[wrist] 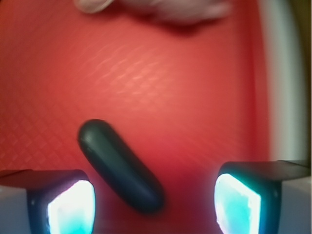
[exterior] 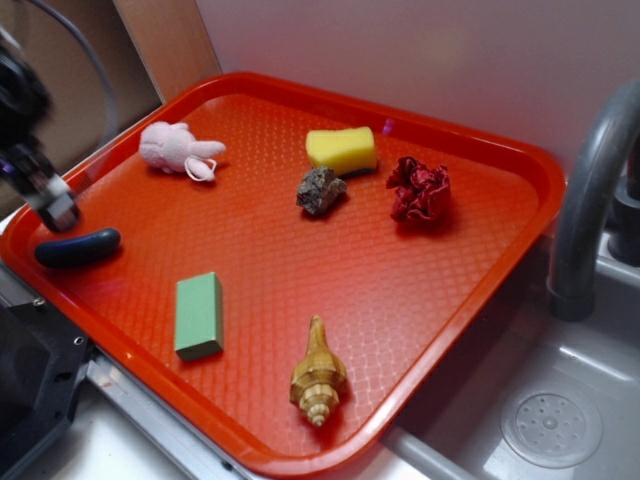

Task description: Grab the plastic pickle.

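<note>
Wrist view: gripper [wrist: 156, 204] jaws wide apart, plastic pickle [wrist: 119, 165] between, untouched.

A pale, plain white wall [exterior: 420, 50] stands behind the scene, evenly lit and shadowless. At its left edge leans a light brown wooden board [exterior: 170, 45], with a darker brown panel [exterior: 70, 90] beside it. To the right lies a grey plastic toy sink [exterior: 560, 400] with a round perforated drain [exterior: 551, 428] and a curved grey faucet pipe [exterior: 585, 190] rising above it.
</note>
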